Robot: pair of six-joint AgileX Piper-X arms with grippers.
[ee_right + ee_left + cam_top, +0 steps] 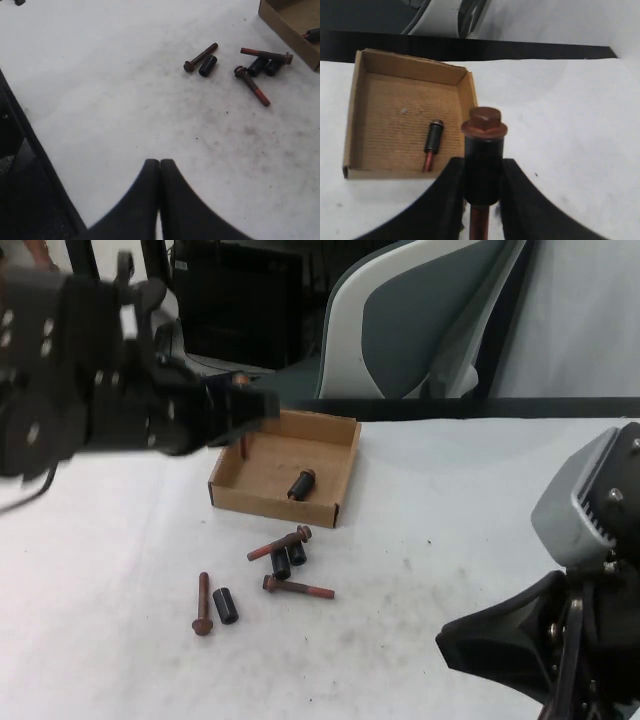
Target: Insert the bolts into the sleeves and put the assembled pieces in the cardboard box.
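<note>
My left jaws are clamped on a sleeve (482, 170) with a bolt (484, 122) through it, hex head up. The shank runs out of the wrist picture below the jaws, so I can't see its tip there. From the high view the left arm (100, 390) covers nearly all of that held piece; a short bit of shank shows under it, against the left half of the box (275, 502). I can't tell whether it hangs over the box floor or just outside a wall.

One assembled piece (301, 483) lies flat inside the box near its front wall. In the right wrist view the frame edge cuts off both it and the box.

In front of the box, on the surface (450, 500), lie three loose bolts (280, 543) (298, 588) (203, 602) and three loose sleeves (281, 563) (297, 552) (226, 605). Two sleeves sit side by side against the bolt nearest the box. The third is just beside the farthest bolt.

My right jaws are pressed together with nothing between them, well apart from the box, to the right of the loose parts. A broad stretch of white surface lies between them and those parts. The right arm (560, 640) is cut by the frame corner. The surface's far edge runs just behind the box, and another edge (30, 150) drops to dark close beside the right jaws.
</note>
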